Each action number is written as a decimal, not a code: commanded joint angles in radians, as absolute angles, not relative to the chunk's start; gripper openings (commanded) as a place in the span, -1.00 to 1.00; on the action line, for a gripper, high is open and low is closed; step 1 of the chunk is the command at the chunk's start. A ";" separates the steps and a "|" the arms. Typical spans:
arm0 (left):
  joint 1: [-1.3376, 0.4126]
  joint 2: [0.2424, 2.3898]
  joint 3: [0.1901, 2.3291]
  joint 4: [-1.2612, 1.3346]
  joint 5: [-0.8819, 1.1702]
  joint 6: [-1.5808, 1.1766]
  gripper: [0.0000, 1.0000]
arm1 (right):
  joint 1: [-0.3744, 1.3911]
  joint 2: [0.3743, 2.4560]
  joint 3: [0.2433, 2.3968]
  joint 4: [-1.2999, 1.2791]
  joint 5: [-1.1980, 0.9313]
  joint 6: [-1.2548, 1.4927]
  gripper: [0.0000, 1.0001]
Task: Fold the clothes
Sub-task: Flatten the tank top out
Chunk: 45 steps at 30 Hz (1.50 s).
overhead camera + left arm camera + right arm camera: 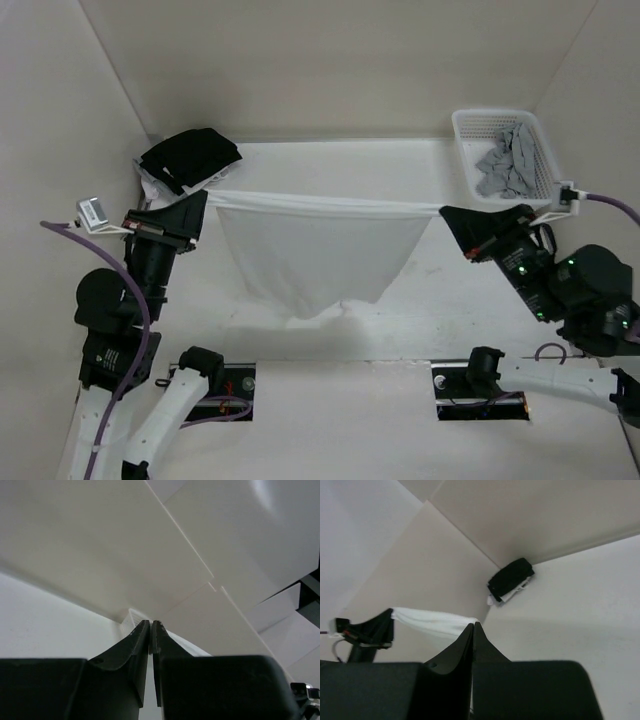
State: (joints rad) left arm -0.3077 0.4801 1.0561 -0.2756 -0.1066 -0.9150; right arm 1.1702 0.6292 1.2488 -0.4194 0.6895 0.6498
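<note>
Now I've got L gripper (197,206) at 9 o'clock & R gripper (447,214) at 3 both clamped on camisole (315,250), stretched mid-air at ctr, so spread step; next needs lowering it flat, evenly.

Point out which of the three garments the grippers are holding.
The white camisole, stretched between the left gripper and the right gripper. The black stack lies in the far left corner, and the grey garment sits in the basket.
</note>
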 commanded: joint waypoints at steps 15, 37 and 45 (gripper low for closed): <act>-0.128 1.168 1.256 -0.072 -0.051 -0.963 -0.90 | 0.414 1.325 1.533 -0.182 0.011 0.666 -0.99; -0.090 0.933 0.475 0.176 -0.017 -0.957 -0.90 | 0.467 1.125 0.729 0.075 0.014 0.770 -0.97; -0.035 0.573 0.158 -0.124 0.164 -0.939 -0.90 | 0.636 0.964 0.326 0.134 0.044 0.914 -0.98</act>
